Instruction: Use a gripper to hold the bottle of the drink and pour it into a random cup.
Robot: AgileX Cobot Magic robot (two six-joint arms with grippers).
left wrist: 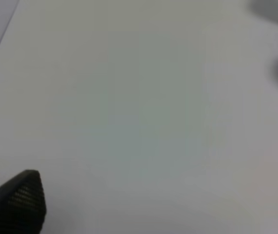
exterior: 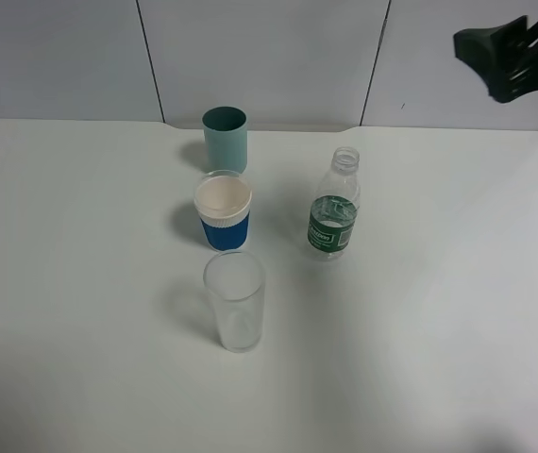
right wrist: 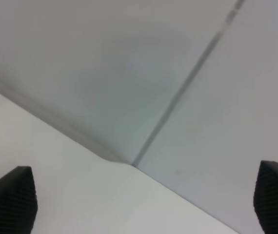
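Note:
The small clear bottle [exterior: 334, 204] with a dark green label and no cap stands upright on the white table [exterior: 439, 311], right of the cups. The pale teal cup [exterior: 225, 139] stands at the back of a row. My right gripper [exterior: 484, 58] hangs high at the back right, well above and apart from the bottle; in the right wrist view it [right wrist: 144, 200] is open and empty, facing the wall. My left gripper [left wrist: 153, 204] is open and empty over bare table, and it is out of the exterior view.
A white cup with a blue sleeve [exterior: 224, 214] stands just in front of the teal cup, and a tall clear glass [exterior: 235, 302] stands nearer still. A grey panelled wall [exterior: 269, 57] runs along the table's back edge.

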